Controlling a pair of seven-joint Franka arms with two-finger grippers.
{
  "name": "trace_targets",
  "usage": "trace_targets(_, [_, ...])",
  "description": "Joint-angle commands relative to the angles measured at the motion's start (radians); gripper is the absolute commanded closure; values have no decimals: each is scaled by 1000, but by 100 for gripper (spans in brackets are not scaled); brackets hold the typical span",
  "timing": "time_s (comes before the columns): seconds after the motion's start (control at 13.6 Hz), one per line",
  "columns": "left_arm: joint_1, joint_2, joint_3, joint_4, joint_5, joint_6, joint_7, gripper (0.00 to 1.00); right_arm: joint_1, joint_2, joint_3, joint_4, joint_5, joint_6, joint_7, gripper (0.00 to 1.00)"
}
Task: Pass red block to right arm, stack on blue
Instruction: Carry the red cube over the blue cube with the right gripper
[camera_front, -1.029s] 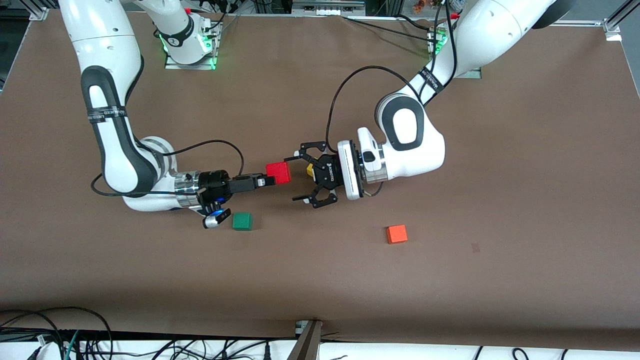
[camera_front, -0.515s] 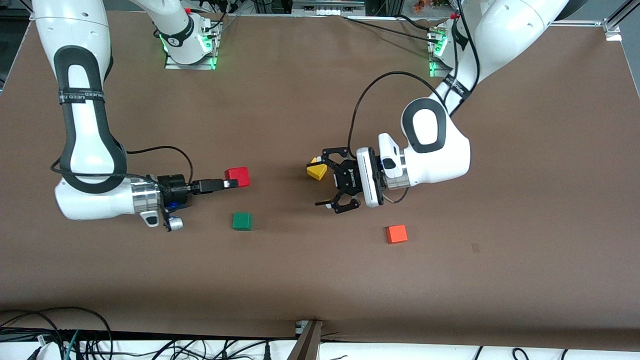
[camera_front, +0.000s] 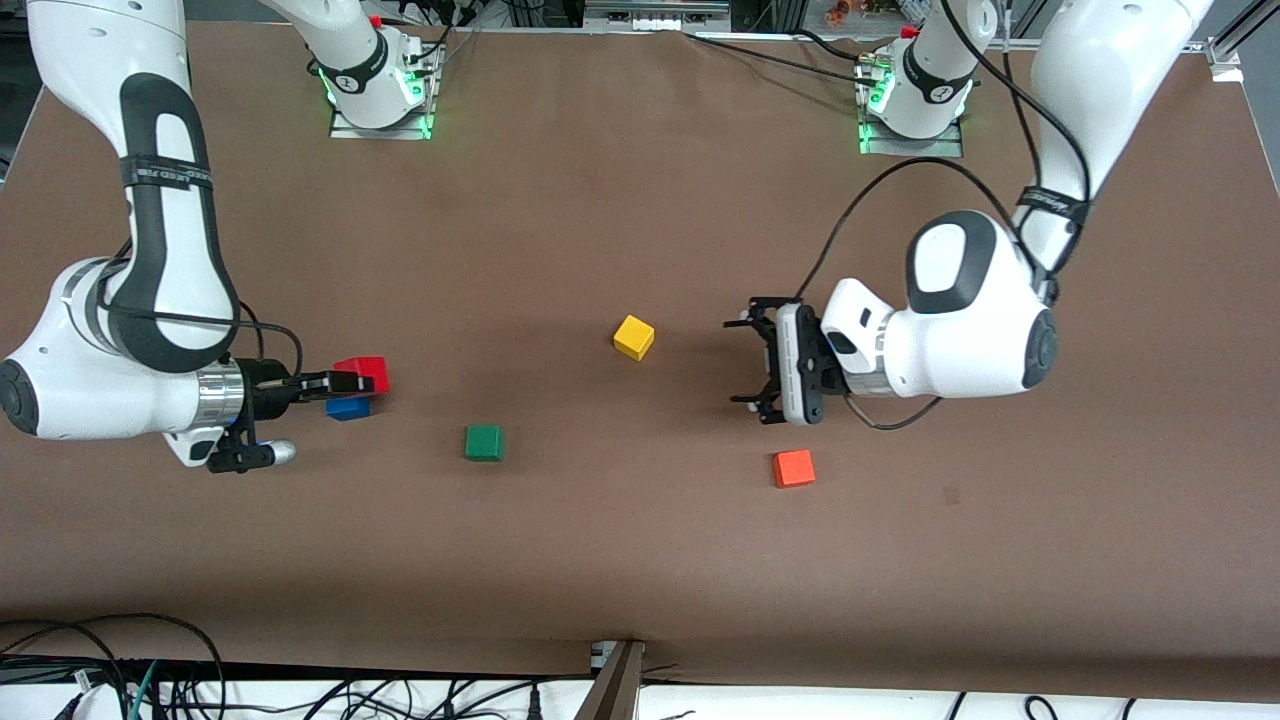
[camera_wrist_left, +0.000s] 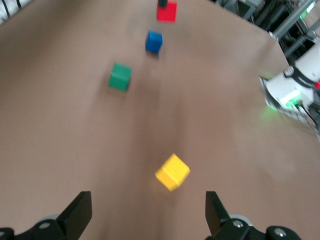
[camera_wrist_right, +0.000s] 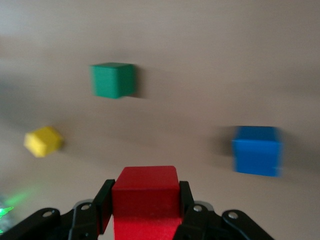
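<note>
Both arms wear glossy white shells with black joint bands and printed black straps, green lights glowing at the bases. Right arm (camera_front: 150, 250): silver wrist ring, slim straight black right end effector (camera_front: 340, 382). Left arm (camera_front: 980, 320): looping black cable, white flange, claw-like black linkage left end effector (camera_front: 752, 362)

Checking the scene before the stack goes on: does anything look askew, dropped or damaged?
Nothing stands out. The right gripper holds the red block squarely, near the blue cube. The left gripper waits open. Green, yellow and orange cubes sit flat, apart.
</note>
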Motion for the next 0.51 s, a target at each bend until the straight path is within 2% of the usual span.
trace_targets(0.0, [1,-33,13,5,131,-108,-124,0,22,-19,-17,-21,-132,36,2,77])
trace_targets(0.15, [7,-54,18,25,237,-195,-268,0,24,-31,-18,-72,-207,101,14,77])
trace_targets(0.29, [31,-77,22,35,339,-292,-406,0,36,-69,-17,-182,-270,225,14,77])
trace_targets(0.44, [68,-105,35,35,411,-332,-486,0,47,-79,-18,-230,-273,299,22,77])
